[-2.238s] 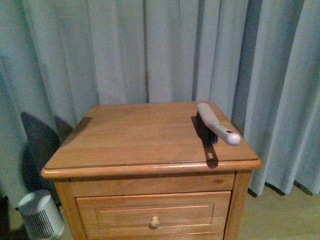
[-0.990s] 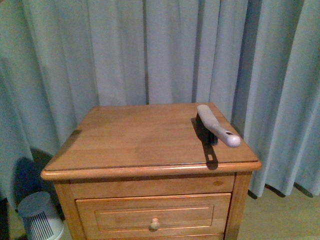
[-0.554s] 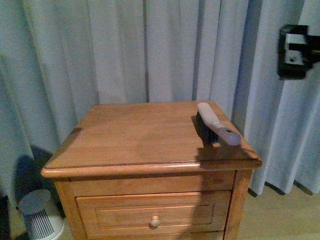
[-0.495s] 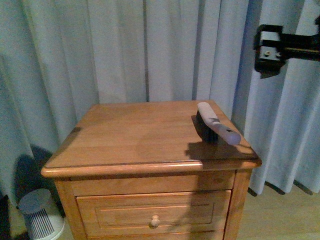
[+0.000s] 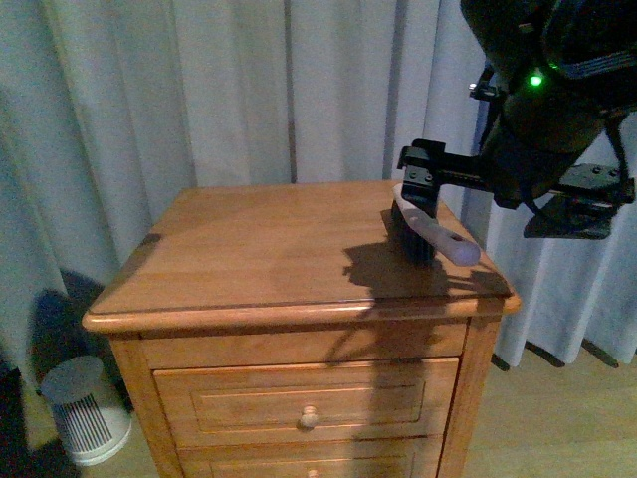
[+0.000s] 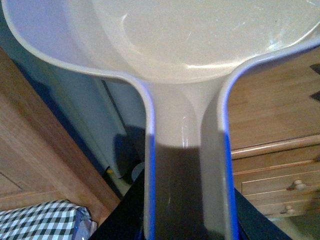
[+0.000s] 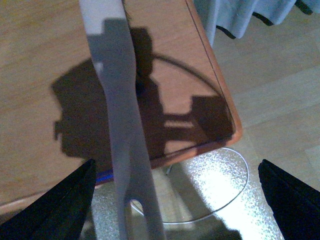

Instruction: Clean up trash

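No crumpled white wad of trash shows in any view. A grey hand brush (image 5: 435,239) with dark bristles lies at the right edge of the wooden nightstand (image 5: 259,259). My right gripper (image 5: 418,181) hangs just above the brush, open. In the right wrist view the brush handle (image 7: 119,105) runs between the spread black fingers (image 7: 62,207), nearer one of them, and they do not touch it. My left gripper (image 6: 185,220) is shut on the handle of the pale dustpan (image 6: 200,40), whose empty pan fills the left wrist view. The left arm is out of the front view.
Pale curtains (image 5: 239,90) hang behind the nightstand. A small white round fan (image 5: 88,410) stands on the floor at its left. Drawers with knobs (image 5: 309,416) face me. A checked cloth (image 6: 42,222) shows in the left wrist view. The right wrist view shows wooden floor (image 7: 280,85) beyond the nightstand's edge.
My right arm has come into the front view from the upper right and moved down and left to hang over the brush. Its shadow now falls on the nightstand top.
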`<control>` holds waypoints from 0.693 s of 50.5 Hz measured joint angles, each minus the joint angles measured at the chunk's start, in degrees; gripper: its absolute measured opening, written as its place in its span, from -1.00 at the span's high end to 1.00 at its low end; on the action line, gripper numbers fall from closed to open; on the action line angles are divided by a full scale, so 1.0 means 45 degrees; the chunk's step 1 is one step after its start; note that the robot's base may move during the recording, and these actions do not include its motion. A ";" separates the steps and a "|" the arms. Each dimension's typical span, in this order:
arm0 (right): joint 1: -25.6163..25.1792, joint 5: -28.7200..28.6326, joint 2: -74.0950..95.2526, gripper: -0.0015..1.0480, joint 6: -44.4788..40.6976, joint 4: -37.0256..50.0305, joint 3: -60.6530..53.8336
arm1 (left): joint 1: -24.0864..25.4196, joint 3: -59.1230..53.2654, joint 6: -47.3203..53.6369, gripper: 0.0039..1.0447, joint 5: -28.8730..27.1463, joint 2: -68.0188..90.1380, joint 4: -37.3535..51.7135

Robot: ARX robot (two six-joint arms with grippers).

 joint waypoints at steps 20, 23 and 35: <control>0.0398 0.0180 0.2006 -0.86 0.0393 -0.0403 0.1307 | 0.0000 0.0000 0.0000 0.54 -0.0005 -0.0005 0.0000; 0.0423 0.0228 0.2103 -0.86 0.0418 -0.0398 0.1307 | 0.0000 0.0000 -0.0005 0.54 -0.0005 0.0000 0.0000; 0.0461 0.0248 0.2171 -0.33 0.0476 -0.0262 0.1326 | 0.0000 0.0000 0.0000 0.54 -0.0005 0.0000 0.0000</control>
